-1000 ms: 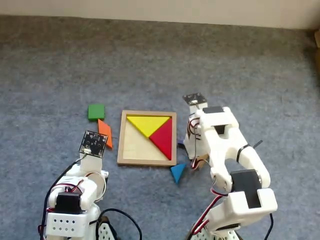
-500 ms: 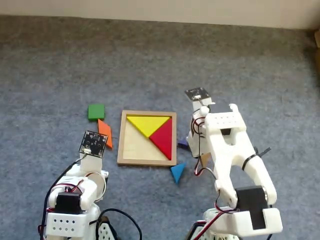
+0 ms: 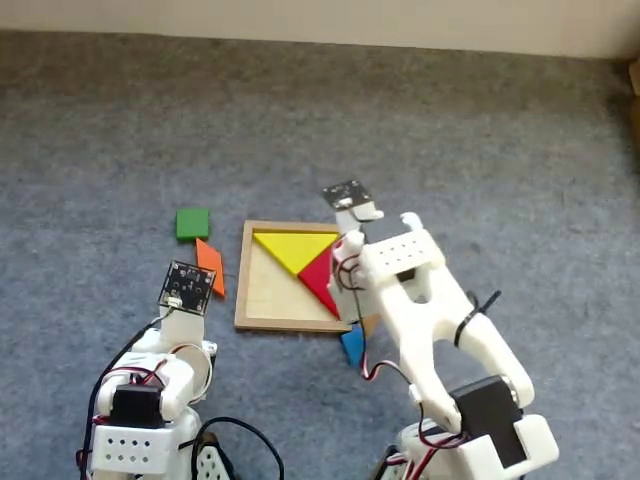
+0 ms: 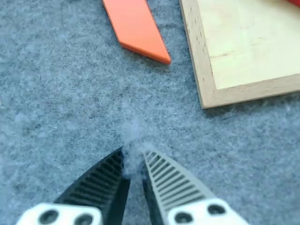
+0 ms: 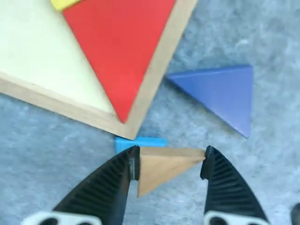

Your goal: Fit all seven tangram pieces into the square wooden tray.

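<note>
The right gripper's fingers [image 5: 117, 183] pinch a pale wooden triangle [image 5: 161, 171] by two of its edges, with the right gripper [image 5: 169, 161] hanging just off the tray's corner. In the wrist view the held triangle partly covers a light blue piece [image 5: 140, 142] on the carpet behind it. A dark blue triangle [image 5: 220, 93] lies near, just outside the tray's rim. In the high view this arm sits at the lower right of the frame and reaches over the tray's right edge.

The left gripper's fingers [image 4: 105, 180] are pressed almost together with nothing between them. The left gripper [image 4: 135, 157] points at bare carpet near the wooden tray [image 4: 201, 75]. This arm sits at the lower left of the high view.

The tray itself sits at the centre of the high view. It holds two pieces. The yellow triangle [image 3: 293, 248] fills its upper part and the red triangle [image 3: 322, 278] its right side, meeting along one edge. The left and lower parts of the floor are bare wood.

I judge two of seven pieces to be done and five left. One is the pale triangle in the grip, and two are the blue pieces by the tray's lower right corner. The orange parallelogram [image 3: 210, 266] lies just left of the tray, and the green square [image 3: 192, 222] lies above it.
</note>
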You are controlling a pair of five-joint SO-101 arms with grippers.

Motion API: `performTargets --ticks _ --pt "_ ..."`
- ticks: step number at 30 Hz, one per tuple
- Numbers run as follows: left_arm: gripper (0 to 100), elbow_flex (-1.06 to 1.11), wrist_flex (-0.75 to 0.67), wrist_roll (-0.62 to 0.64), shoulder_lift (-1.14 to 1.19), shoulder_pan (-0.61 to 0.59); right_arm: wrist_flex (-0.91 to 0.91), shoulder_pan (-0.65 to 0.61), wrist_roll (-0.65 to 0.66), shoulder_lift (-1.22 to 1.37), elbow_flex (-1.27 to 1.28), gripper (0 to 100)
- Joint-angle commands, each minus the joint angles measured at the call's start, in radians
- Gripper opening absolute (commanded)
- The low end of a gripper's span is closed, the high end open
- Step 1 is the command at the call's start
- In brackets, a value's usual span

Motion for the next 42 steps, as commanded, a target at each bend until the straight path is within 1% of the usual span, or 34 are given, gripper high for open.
performTargets --ticks 1,3,6,15,21,27,31,35,42 --pt "1 0.019 0.006 -0.008 -0.05 -0.008 -0.064 -0.067 -0.132 -0.051 -0.054 19.1" --pt "1 0.019 0.006 -0.008 -0.05 -0.008 -0.136 -0.094 -0.198 -0.05 -0.047 19.1" --pt "1 0.019 0.006 -0.008 -0.05 -0.008 -0.196 -0.116 -0.244 -0.053 -0.021 19.1" --pt "1 0.019 0.006 -0.008 -0.05 -0.008 -0.343 -0.191 -0.249 -0.058 0.073 19.1" --pt "1 0.019 0.006 -0.008 -0.05 -0.008 -0.361 -0.191 -0.261 -0.051 0.088 19.1" --pt "1 0.019 0.006 -0.008 -0.05 -0.008 -0.363 -0.193 -0.528 -0.051 0.082 19.1" --pt "1 0.019 0.006 -0.008 -0.05 -0.008 -0.363 -0.209 -0.657 -0.051 0.081 19.2" --pt "1 0.019 0.006 -0.008 -0.05 -0.008 -0.363 -0.219 -0.741 -0.05 0.087 19.2" --pt "1 0.019 0.006 -0.008 -0.05 -0.008 -0.363 -0.219 -0.784 -0.05 0.087 19.5"
